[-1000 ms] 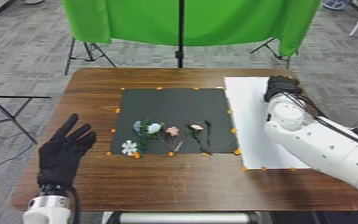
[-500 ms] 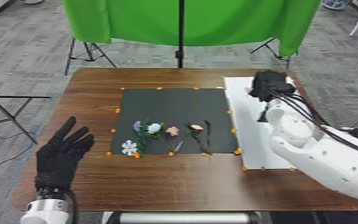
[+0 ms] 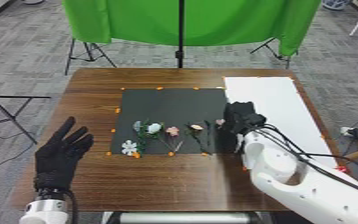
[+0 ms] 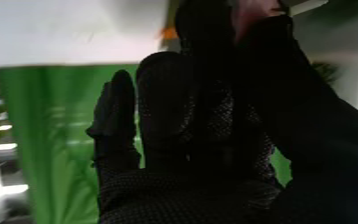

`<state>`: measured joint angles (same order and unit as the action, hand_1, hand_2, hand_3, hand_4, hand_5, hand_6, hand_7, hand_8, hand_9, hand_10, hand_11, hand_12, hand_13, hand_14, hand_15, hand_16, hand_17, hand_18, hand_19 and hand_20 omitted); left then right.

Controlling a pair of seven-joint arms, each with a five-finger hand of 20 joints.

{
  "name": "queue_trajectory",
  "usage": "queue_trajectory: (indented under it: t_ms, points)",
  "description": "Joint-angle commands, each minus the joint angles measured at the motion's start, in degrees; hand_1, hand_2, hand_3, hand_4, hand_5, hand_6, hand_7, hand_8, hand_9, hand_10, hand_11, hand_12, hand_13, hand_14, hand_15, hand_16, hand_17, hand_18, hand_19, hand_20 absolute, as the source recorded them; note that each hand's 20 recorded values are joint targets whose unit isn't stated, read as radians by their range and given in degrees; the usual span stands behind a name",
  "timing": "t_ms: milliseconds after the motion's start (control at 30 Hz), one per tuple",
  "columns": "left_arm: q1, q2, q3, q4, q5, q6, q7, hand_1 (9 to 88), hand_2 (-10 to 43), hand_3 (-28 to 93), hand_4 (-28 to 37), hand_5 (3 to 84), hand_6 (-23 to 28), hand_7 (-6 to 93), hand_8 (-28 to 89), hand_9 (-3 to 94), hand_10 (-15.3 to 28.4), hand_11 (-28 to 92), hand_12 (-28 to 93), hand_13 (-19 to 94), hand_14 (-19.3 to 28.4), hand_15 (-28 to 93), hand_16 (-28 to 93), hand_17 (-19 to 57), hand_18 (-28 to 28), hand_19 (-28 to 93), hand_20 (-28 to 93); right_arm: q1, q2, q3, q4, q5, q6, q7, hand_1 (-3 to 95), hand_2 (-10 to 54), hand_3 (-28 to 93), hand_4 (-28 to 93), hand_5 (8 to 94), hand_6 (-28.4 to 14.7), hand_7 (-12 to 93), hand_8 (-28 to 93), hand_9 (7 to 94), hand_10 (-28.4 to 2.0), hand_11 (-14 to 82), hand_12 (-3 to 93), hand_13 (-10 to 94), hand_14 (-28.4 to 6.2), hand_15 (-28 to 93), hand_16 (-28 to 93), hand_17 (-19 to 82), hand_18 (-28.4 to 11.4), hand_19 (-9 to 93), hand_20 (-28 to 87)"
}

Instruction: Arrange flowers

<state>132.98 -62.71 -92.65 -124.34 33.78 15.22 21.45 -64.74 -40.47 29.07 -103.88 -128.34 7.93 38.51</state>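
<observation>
Our right hand [image 3: 240, 119] has a pink flower [image 4: 255, 14] pinched, and it's kinda blocking the seam between the dark mat [image 3: 174, 106] and white sheet [image 3: 269, 100]. We've got other flowers [image 3: 172, 131] across the mat's near part, and our left hand [image 3: 60, 157], fingers spread, on the bench's [image 3: 167, 187] left side.

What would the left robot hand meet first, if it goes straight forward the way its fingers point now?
For the left robot hand, the way looks free across the table, passing left of the dark mat, though its height is unclear.
</observation>
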Motion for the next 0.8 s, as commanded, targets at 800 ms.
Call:
queue_trajectory:
  t_ms: [800]
  points:
    - [-0.1,3.72,2.92,1.35,-2.81,2.51,3.79,21.5,7.0,82,-27.9,36.2,8.3,8.0,-8,35.7,20.9,25,11,23,28.4,61,-11,-3.8,28.4,51,42,-30.8,0.9,42.1,-18.5,33.2,-0.5,-9.6,22.6,-8.5,75,-28,54.2,-0.7,13,-12,59.5,-14.4,27.6,15.6,49,-13.6,68,14,11,-23.7,64,40]
